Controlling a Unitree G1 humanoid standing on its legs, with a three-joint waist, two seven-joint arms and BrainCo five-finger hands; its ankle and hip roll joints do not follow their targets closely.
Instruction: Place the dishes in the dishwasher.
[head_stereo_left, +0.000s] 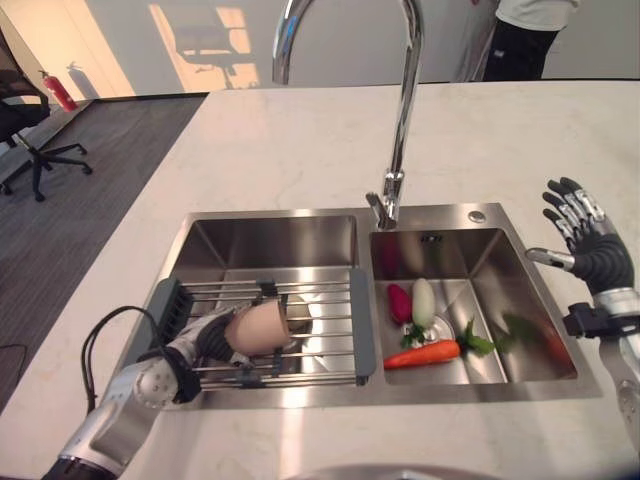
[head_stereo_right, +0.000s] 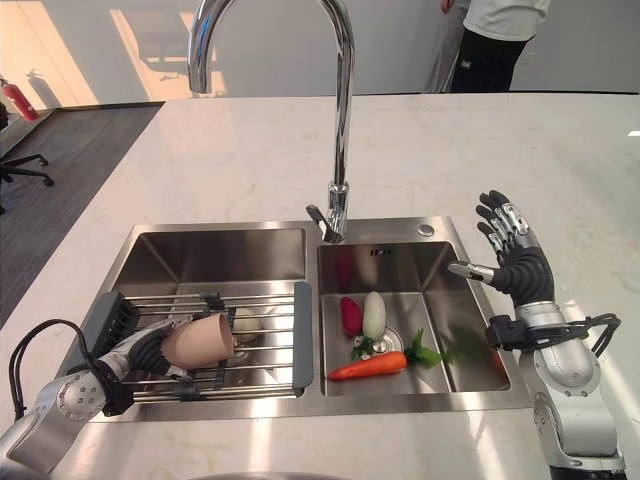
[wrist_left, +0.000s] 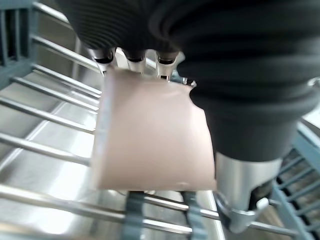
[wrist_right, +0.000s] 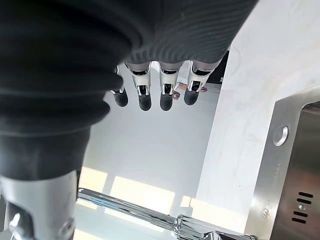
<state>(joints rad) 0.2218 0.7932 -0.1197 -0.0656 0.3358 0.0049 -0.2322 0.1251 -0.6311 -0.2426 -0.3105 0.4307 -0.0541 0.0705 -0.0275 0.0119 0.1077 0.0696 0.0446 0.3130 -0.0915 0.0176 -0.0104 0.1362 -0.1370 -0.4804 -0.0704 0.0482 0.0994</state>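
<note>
A beige cup (head_stereo_left: 258, 328) lies on its side above the wire drying rack (head_stereo_left: 310, 300) that spans the left sink basin. My left hand (head_stereo_left: 205, 340) is open at the cup, fingers spread around its body (wrist_left: 150, 135). My right hand (head_stereo_right: 515, 262) is raised over the counter just right of the sink, fingers straight and spread, holding nothing; its dark fingertips (wrist_right: 145, 102) point away from the sink.
A tall chrome faucet (head_stereo_left: 400, 120) rises behind the divider between the basins. The right basin (head_stereo_left: 500, 270) holds a carrot (head_stereo_left: 422, 354), a white radish (head_stereo_left: 424, 302), a red vegetable (head_stereo_left: 399, 303) and greens. A person (head_stereo_right: 490, 40) stands beyond the counter.
</note>
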